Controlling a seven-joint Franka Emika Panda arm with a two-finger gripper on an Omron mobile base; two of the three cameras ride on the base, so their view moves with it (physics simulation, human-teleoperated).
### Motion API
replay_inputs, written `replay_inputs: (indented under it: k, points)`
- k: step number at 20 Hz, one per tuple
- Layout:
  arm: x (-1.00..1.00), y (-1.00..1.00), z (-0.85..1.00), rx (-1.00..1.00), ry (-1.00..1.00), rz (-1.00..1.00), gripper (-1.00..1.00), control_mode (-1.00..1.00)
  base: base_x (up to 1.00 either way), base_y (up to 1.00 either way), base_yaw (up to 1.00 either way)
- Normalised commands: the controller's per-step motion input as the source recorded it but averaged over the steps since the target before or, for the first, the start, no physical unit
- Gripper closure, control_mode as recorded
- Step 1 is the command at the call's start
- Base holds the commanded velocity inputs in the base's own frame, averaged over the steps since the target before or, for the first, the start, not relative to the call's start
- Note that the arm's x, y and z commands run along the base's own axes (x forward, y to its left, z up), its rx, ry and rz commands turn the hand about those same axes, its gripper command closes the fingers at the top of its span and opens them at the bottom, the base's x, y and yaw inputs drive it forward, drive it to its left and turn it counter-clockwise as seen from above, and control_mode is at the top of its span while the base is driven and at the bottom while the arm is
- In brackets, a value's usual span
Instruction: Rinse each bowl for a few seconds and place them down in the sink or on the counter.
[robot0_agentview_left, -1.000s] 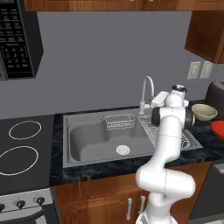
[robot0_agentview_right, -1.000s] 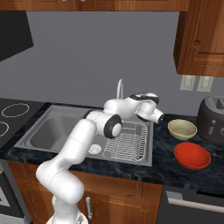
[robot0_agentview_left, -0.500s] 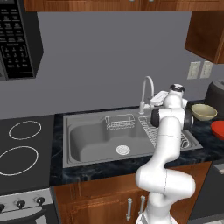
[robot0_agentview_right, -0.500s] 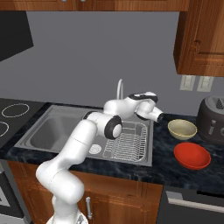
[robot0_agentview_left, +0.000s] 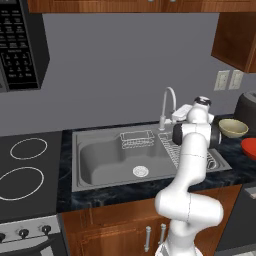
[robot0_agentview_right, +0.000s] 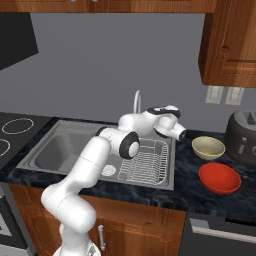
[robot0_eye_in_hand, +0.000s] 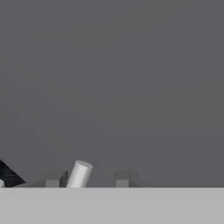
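The counter (robot0_agentview_right: 197, 197), dark marbled stone over brown wooden cabinets (robot0_agentview_left: 115, 232), runs the width of the room beneath a plain grey wall (robot0_agentview_right: 115, 55), with a black stovetop (robot0_agentview_left: 25, 170) at its left end. Set into it is the sink (robot0_agentview_left: 100, 177), a wide grey metal unit whose long axis runs left to right along the counter; its large basin with the round drain (robot0_agentview_left: 140, 171) lies on the left and the smaller side with wire racks (robot0_agentview_right: 149, 162) on the right, and the basin floor is bare. The white arm (robot0_agentview_right: 95, 160) rises in front of the cabinets and reaches over the rack side toward the back wall. A big dark rounded appliance (robot0_agentview_right: 244, 137) stands at the right end of the counter. The curved tap (robot0_agentview_left: 169, 102) rises upright behind the sink, between the two sides. Both bowls sit upright, mouths up, on the counter right of the sink: the tan bowl (robot0_agentview_right: 208, 147) is nearer the wall, just left of the appliance, and the shallow red bowl (robot0_agentview_right: 219, 177) sits nearer the front edge, close beside it but apart. Open counter lies between the red bowl and the sink's right rim. The gripper (robot0_eye_in_hand: 87, 178) faces the wall in the hand view, where a pale cylinder (robot0_eye_in_hand: 79, 174) stands between its finger tips; the jaws are partly drawn in, and I cannot tell whether they pinch it.
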Motion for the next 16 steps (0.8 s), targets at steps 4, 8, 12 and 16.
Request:
replay_inputs:
  k: [4,8,12,16]
  points:
    - [-0.18,-0.52,-0.03,0.05,0.0,-0.02,1.0,-1.0,0.0,0.0,0.0]
    - [-0.15,-0.57,-0.09,0.06,0.0,-0.02,1.0,-1.0,0.0,0.0,0.0]
    - [-0.08,-0.54,-0.18,0.04,0.01,-0.02,1.0,-1.0,0.0,0.0,0.0]
    - [0.0,-0.48,-0.29,0.01,0.06,-0.03,1.0,-1.0,0.0,0.0,0.0]
